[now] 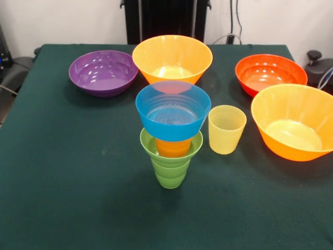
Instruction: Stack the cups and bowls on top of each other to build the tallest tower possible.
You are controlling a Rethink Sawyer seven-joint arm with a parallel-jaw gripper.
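Tower (171,136) before you at centre, green cup (169,172) lowest, blue bowl (173,112) topmost, pale yellow cup (226,129) just at its 3 o'clock, gripper outside your view, its opening unknowable.

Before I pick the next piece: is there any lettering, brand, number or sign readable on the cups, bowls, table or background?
None: no readable text shows.
The tower, yellow cup, purple bowl, red-orange bowl and both big orange bowls are plain, ridged only.
The green table cover is unmarked.
The dark gear behind the table shows no legible label.
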